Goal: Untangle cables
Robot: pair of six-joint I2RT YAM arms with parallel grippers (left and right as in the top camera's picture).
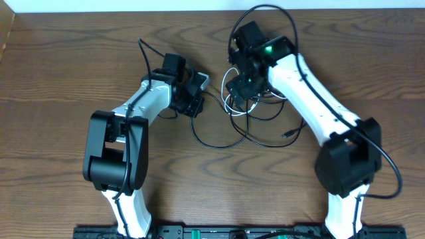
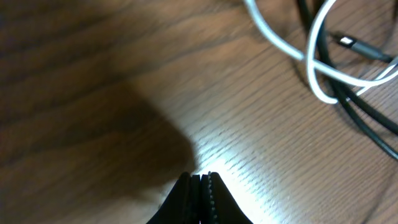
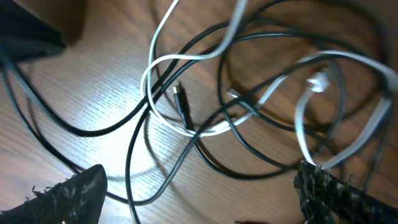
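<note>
The cables [image 1: 247, 113] lie tangled on the wooden table between my two grippers. A white cable [image 1: 229, 103] loops through several black ones, and one black loop [image 1: 219, 145] trails toward the front. My left gripper [image 1: 196, 99] is shut just left of the tangle; in the left wrist view its tips [image 2: 200, 177] touch each other with no cable seen in them, and the white cable [image 2: 311, 68] and black cables [image 2: 367, 112] lie ahead. My right gripper [image 1: 240, 89] hovers over the tangle. Its fingers [image 3: 199, 186] are wide open over black strands [image 3: 87, 132]. The white cable [image 3: 300, 127] reaches the right finger.
A small black plug [image 3: 180, 99] lies inside the tangle, and another plug end [image 1: 289, 135] rests to the right of the loops. Thicker black robot wires [image 1: 265, 10] arch over the right arm at the back. The table's front edge holds a black rail [image 1: 199, 232].
</note>
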